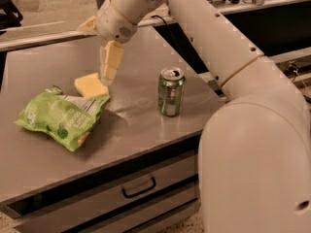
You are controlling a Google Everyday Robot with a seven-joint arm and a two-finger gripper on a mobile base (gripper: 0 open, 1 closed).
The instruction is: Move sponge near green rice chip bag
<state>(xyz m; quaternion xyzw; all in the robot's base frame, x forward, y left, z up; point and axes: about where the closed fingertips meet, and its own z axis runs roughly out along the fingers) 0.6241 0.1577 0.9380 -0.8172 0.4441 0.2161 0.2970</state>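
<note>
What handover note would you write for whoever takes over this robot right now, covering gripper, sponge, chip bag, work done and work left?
Gripper: open, holding nothing, just above the sponge's right edge.
Sponge: flat on the table, right beside the upper edge of the green rice chip bag.
Green can: upright, off to the right, apart from both.
Done: sponge lies near the bag.
Left: probably only lifting the arm clear.

Hand point(95, 53) hovers over sponge point(90, 85) beside green rice chip bag point(60, 118).
</note>
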